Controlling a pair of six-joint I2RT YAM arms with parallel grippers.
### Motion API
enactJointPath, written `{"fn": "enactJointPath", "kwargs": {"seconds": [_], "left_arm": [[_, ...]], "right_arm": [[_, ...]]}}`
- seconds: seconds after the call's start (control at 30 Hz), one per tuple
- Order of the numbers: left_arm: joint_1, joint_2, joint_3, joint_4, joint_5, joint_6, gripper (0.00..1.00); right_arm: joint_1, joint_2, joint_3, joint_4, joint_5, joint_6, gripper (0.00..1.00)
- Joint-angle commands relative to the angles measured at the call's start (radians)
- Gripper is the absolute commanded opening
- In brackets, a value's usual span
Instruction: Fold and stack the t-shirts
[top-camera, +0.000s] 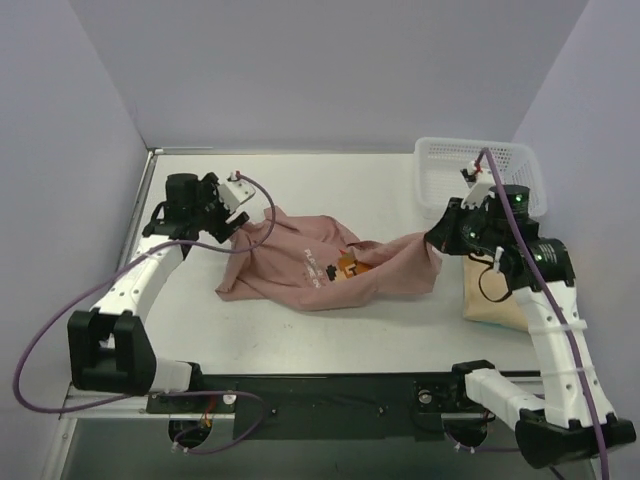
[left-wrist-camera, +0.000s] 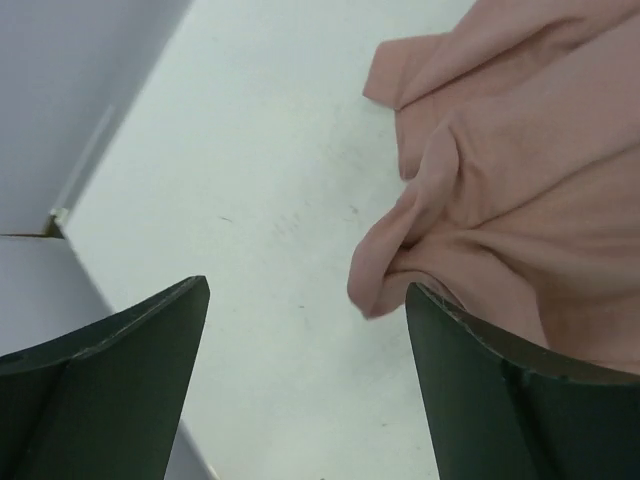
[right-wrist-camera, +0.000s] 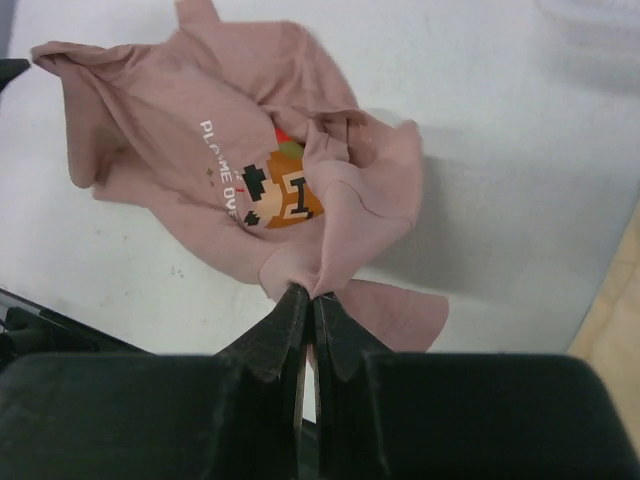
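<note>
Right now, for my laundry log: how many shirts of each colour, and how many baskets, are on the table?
dusty pink t-shirt: 1
tan t-shirt: 1
white mesh basket: 1
Total: 3

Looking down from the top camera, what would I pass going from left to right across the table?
left gripper → pink t-shirt → right gripper → tan t-shirt

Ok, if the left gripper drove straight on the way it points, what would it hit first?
Probably bare white tabletop: the open left gripper frames mostly table. The dusty pink-brown cloth t-shirt's bunched edge sits just inside one finger and may brush it; depth is unclear.
</note>
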Motion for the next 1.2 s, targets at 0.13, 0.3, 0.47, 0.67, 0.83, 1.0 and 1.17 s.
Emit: {"fn": "enactJointPath", "kwargs": {"seconds": [0.13, 0.3, 0.47, 0.67, 0.83, 1.0, 1.17], "left_arm": [[-0.163, 0.049, 0.113, -0.136, -0.036, -0.012, 0.9], [-0.283, -0.071, -0.031, -0.364, 0.119, 0.06, 0.87], [-0.451, -0.137, -0.22, -0.343, 0.094, 0.09, 0.8], [-0.515, -0.022, -0.344, -0.004, -0.043, 0.141, 0.94], [-0.521, 0.067, -0.403, 0.183, -0.074, 0.206, 0.94], [-0.521, 0.104, -0.404, 0.297, -0.048, 0.2, 0.6], [-0.517, 0.034, -0.431, 0.285, -0.068, 0.189, 0.0]], "right_arm": [[-0.017, 0.196, -0.039, 0.075, 0.116, 0.058, 0.0], [-0.017, 0.239, -0.025, 0.098, 0.064, 0.061, 0.0], [-0.014, 0.243, -0.036, 0.104, 0.053, 0.061, 0.0], [-0.014, 0.236, -0.042, 0.112, 0.038, 0.07, 0.0], [-0.014, 0.204, -0.062, 0.116, 0.039, 0.066, 0.0], [-0.012, 0.167, -0.084, 0.118, 0.039, 0.072, 0.0], [-0.014, 0.115, -0.062, 0.109, 0.052, 0.069, 0.0]]}}
